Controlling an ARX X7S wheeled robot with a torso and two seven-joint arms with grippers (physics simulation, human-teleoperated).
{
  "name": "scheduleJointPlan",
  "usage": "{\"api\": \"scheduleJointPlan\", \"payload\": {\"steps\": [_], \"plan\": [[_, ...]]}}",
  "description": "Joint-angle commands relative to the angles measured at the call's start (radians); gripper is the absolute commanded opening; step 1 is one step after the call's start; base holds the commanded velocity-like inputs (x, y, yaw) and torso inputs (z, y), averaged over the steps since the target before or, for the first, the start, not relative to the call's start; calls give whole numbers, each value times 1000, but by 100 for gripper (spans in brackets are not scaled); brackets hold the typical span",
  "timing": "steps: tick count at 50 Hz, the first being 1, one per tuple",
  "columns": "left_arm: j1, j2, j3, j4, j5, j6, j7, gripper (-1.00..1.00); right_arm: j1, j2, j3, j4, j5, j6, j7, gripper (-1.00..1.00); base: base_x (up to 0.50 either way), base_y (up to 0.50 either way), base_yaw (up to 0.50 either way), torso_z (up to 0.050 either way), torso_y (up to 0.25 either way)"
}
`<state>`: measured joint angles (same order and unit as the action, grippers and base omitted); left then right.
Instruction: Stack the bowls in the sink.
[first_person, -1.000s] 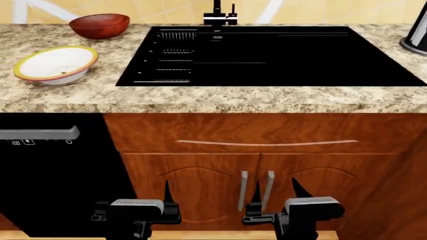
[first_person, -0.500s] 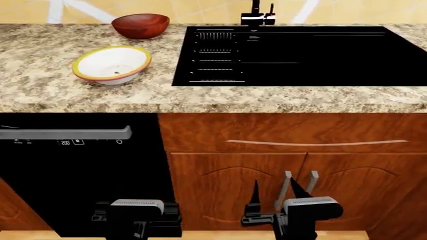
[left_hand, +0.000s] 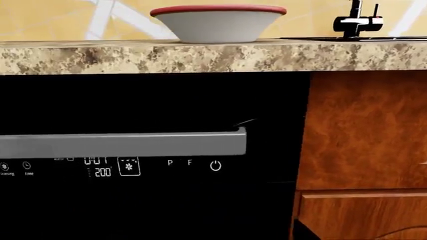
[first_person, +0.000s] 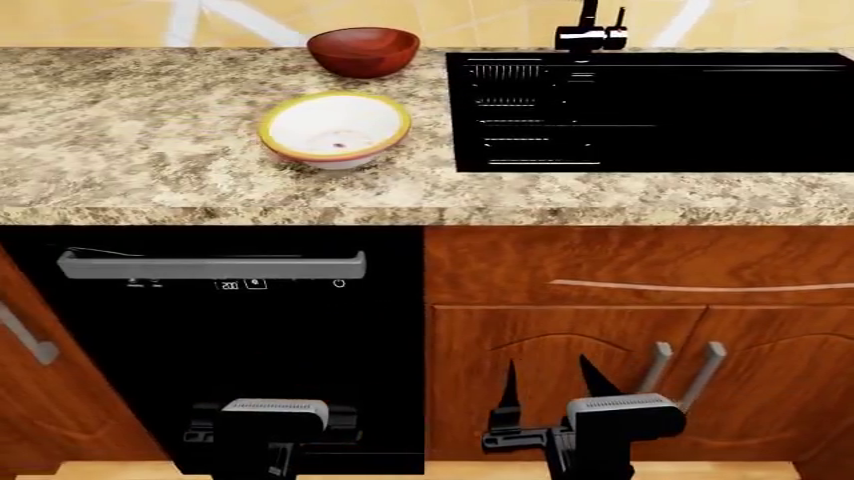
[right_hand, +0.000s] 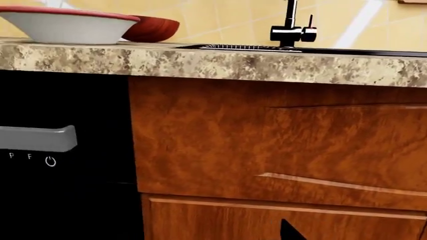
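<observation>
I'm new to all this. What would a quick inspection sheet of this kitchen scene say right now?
Surface: speckled granite countertop, dry and level.
Job's things: white bowl and wooden bowl both stand upright on the countertop, apart from each other, left of the sink; neither is in it yet.
Clutter: nothing seen.
Pincers: left pincer and right pincer hang low before the cabinets, holding nothing; the right one is open, the left one's state is unclear.
Cables: nothing seen.
Surroundings: black oven under the bowls, wooden cabinet doors under the sink, faucet behind it.
</observation>
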<state>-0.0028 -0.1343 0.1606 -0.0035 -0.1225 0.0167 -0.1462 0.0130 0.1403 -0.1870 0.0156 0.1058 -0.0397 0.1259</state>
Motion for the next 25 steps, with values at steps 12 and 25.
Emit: {"api": "scheduleJointPlan", "payload": {"steps": [12, 25], "plan": [[-2, -14, 18, 0, -13, 2, -17, 100, 3, 14, -16, 0, 17, -3, 13, 100, 0, 500, 0, 0, 0], [-5, -21, 27, -6, -22, 5, -23, 100, 6, 13, -9, 3, 39, 6, 33, 100, 0, 271, 0, 0, 0]]}}
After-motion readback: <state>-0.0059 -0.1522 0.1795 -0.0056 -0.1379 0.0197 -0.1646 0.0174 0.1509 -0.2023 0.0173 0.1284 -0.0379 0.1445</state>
